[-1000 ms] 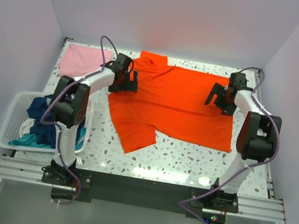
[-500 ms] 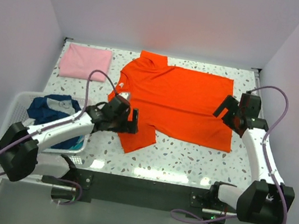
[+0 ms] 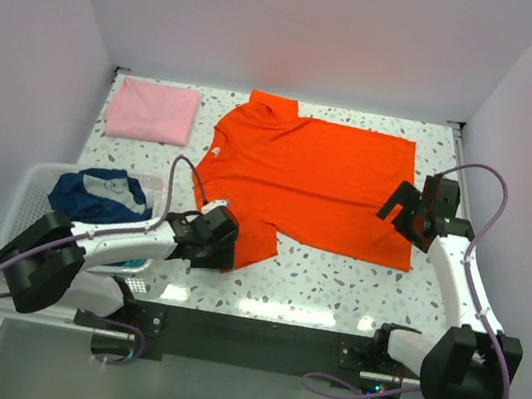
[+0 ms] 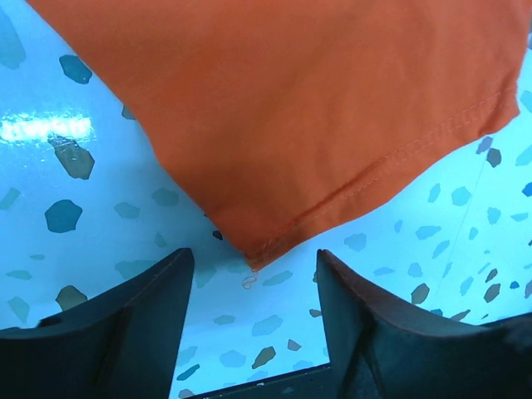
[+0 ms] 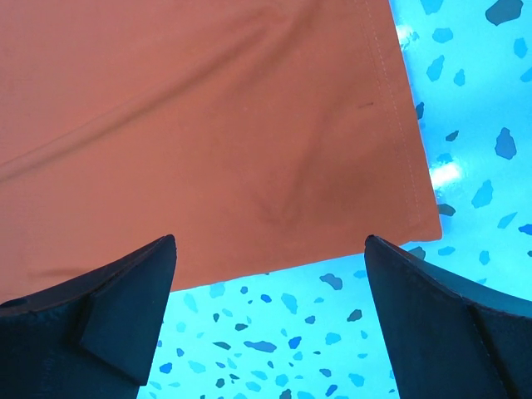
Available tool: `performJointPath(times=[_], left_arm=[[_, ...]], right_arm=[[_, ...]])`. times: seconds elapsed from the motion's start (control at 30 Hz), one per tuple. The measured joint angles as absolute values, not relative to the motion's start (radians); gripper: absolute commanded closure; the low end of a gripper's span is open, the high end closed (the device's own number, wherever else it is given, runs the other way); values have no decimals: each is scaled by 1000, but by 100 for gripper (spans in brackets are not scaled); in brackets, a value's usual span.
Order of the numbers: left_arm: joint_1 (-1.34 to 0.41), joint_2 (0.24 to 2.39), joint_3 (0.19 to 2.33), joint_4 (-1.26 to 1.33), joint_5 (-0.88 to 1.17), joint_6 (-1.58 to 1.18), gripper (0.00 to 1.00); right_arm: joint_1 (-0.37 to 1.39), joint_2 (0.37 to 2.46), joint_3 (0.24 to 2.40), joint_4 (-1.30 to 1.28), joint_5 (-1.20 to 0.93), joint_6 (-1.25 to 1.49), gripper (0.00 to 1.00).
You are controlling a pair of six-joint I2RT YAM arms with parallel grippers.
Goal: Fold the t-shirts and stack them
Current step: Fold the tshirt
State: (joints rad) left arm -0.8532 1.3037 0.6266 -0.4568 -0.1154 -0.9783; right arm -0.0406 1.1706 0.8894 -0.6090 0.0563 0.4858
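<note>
The bright orange-red t-shirt (image 3: 309, 181) lies spread flat on the table's middle, one sleeve pointing toward the near edge. My left gripper (image 3: 227, 251) is open, low at that sleeve's near corner; in the left wrist view the sleeve's hem corner (image 4: 274, 133) sits just ahead of the gripper (image 4: 253, 259). My right gripper (image 3: 398, 212) is open above the shirt's right hem; the right wrist view shows the hem corner (image 5: 249, 125) ahead of the gripper (image 5: 270, 245). A folded pale pink t-shirt (image 3: 151, 111) lies at the far left. A dark blue t-shirt (image 3: 95, 193) lies in the basket.
The white slatted basket (image 3: 24, 207) stands at the near left edge, beside my left arm. White walls close the table at the left, back and right. Speckled tabletop (image 3: 334, 281) shows between the shirt and the near edge.
My left gripper has swung from the shirt's collar side down to the sleeve's near corner. My right gripper has moved from the far right edge toward the near right hem. The shirt lies unchanged.
</note>
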Motion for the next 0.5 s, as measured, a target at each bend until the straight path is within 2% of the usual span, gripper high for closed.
performJointPath(times=[0.2, 0.3, 0.4, 0.47, 0.5], left_arm=[[-874, 1339, 638, -456, -131, -996, 48], [-879, 1355, 646, -453, -136, -1009, 57], [-879, 1399, 673, -448, -142, -1015, 78], [-880, 1426, 692, -444, -143, -1018, 100], [-880, 1436, 698, -442, -143, -1015, 100]], right_arm=[[-41, 1171, 886, -609, 64, 482, 1], [-41, 1172, 886, -609, 66, 482, 1], [-41, 1172, 884, -608, 67, 481, 1], [-41, 1176, 883, -608, 70, 479, 1], [-41, 1178, 883, -609, 75, 478, 1]])
